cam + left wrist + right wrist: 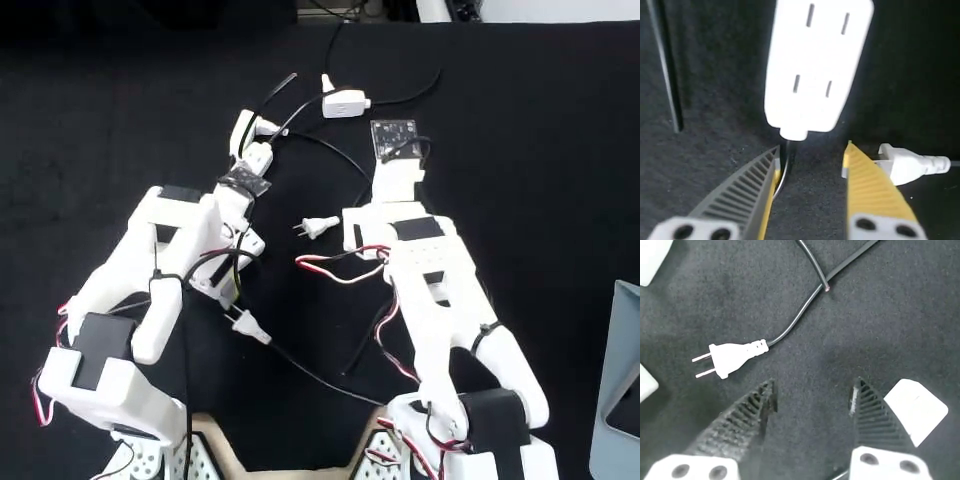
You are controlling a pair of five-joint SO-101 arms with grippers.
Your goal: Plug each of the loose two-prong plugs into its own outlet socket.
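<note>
**Claws open, no plug seated yet**

Left claw (813,147) is released. Its fingers are spread, and the only thing between them is the thin cord (784,167) leaving the near end of the white outlet block (817,65). The block lies flat on the black surface (715,125) just ahead of the fingertips, with two pairs of slots facing up and nothing in them. A white plug (912,165) lies just outside one finger, apart from the block.

Right claw (815,382) is also released and grasps nothing. A white two-prong plug (732,360) lies flat ahead of it and off to one side, its prongs pointing away from its black cable (800,315). A white piece (917,410) that I cannot identify sits just beside the other finger.

The plugs look light, hard and smooth, so a shallow pinch may slip. The best hold is probably across the flat sides of the moulded body, behind the prongs and clear of the cable's ribbed collar. The cable will likely drag and twist a plug as it lifts. The outlet block seems light enough to slide when pushed, so it probably needs bracing.
</note>
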